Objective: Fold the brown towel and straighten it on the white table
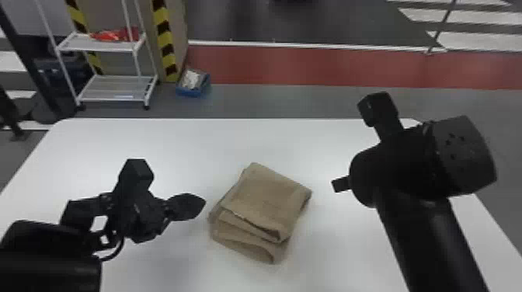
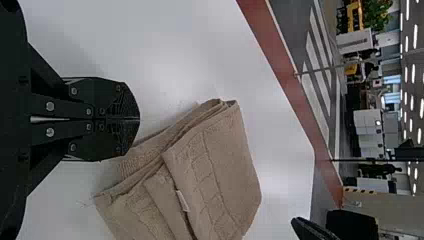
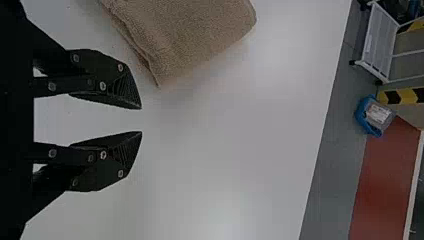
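Brown towel [image 1: 268, 198]: folded in layers, lower edges uneven, lying askew near mid white table [image 1: 186, 139]. Left gripper [image 1: 203, 202] beside towel, not touching; fingers brought together. Right gripper [image 1: 341, 184] on towel's other side, apart from it; fingers spread. White cart [image 1: 116, 80] beyond table.

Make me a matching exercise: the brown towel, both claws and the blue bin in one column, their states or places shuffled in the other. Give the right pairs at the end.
Column one
1. brown towel
2. left claw
3. right claw
4. blue bin

Column two
A. open, with nothing between its fingers
B. on the floor beyond the white table
C. folded in layers, lying on the white table
D. shut, with nothing in its grip

Right pairs: 1-C, 2-D, 3-A, 4-B
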You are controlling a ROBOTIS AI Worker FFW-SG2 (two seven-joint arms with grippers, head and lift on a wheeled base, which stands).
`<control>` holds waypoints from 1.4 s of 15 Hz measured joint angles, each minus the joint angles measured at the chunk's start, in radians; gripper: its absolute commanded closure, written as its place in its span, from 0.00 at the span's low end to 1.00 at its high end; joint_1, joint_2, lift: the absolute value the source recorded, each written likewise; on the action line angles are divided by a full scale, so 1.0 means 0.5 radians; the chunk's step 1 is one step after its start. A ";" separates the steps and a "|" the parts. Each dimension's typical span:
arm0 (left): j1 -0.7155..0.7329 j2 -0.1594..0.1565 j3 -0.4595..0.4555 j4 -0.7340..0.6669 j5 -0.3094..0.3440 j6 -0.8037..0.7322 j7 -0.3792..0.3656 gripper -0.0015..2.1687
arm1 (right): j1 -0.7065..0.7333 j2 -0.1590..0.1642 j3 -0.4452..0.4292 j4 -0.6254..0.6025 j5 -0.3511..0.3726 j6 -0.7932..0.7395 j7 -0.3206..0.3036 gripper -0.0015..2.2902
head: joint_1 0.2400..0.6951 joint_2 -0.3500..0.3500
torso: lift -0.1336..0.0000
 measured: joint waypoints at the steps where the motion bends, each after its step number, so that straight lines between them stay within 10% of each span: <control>1: -0.001 0.000 0.000 0.008 -0.004 0.001 -0.001 0.99 | -0.017 0.001 0.029 0.046 0.023 0.000 0.000 0.99 | 1.00 0.43 | 0.07; 9: -0.001 0.000 -0.019 0.015 -0.058 0.038 -0.128 0.99 | -0.132 0.100 0.225 0.375 0.083 0.000 -0.010 0.99 | 1.00 0.48 | 0.07; 21: -0.004 0.002 -0.058 0.013 -0.053 0.032 -0.204 0.99 | -0.154 0.114 0.177 0.475 -0.190 0.000 -0.574 0.99 | 1.00 0.41 | 0.07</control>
